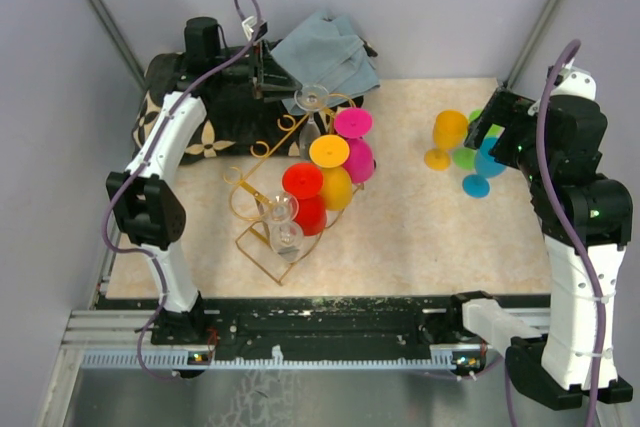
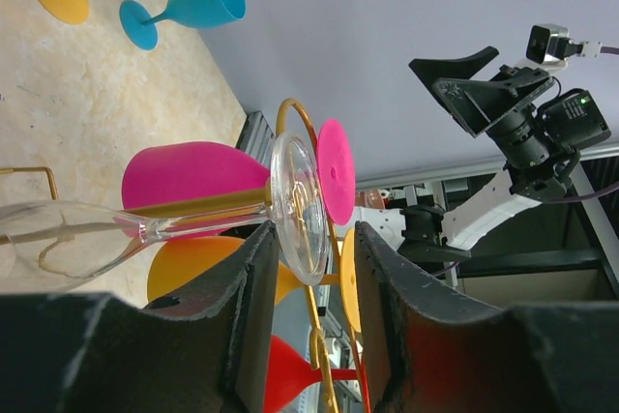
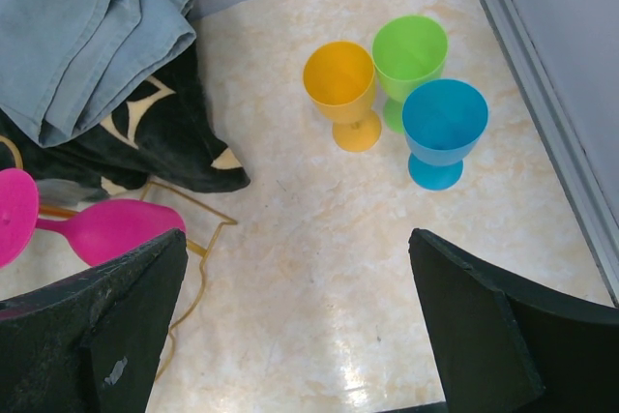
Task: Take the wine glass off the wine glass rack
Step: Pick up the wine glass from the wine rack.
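wine glass (image 2: 298, 202): clear glass, glossy, smooth | wine glass rack (image 2: 203, 202): thin gold-coloured wire — shiny metal look | goblets (image 3: 340, 79): coloured, matt, plastic-looking | blue cloth (image 3: 77, 36): soft woven fabric, creased | dark patterned cloth (image 3: 184, 142): plush, matt | surface (image 3: 319, 268): beige marbled, smooth, slight sheen | left gripper (image 2: 309, 239) jaws: black, matt, grainy

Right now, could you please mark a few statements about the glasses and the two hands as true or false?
1. The left hand straddles the foot of the clear glass. True.
2. The right hand grips the blue cup. False: it is open and holds nothing.
3. The orange cup, green cup and blue cup stand upright on the table. True.
4. The pink glass stands on the table. False: it hangs on the rack.
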